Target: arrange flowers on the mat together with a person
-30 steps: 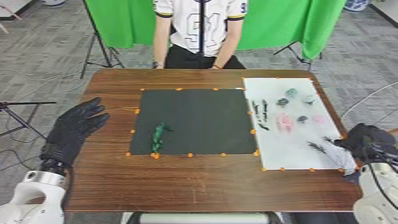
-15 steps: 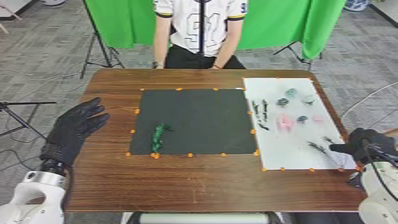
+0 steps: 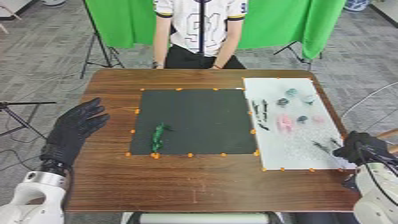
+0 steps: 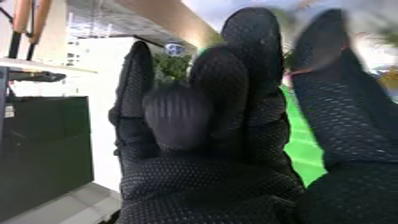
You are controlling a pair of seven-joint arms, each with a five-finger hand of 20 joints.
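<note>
Head view has a green stem (image 3: 158, 139) on the dark mat (image 3: 200, 117). Left of it, the left hand (image 3: 76, 125) is relaxed; the right hand (image 3: 362, 147), partly closed, is at the white mat (image 3: 282, 152).

The left hand (image 3: 73, 129) is open, its fingers loosely extended, with its white arm (image 3: 37, 194) behind the wrist. The right hand (image 3: 362, 148) holds its fingers (image 4: 253, 55) curled, closing.

the number 91 on the person's shirt; no other text that can be read, no legible labels, brands or signs
</note>
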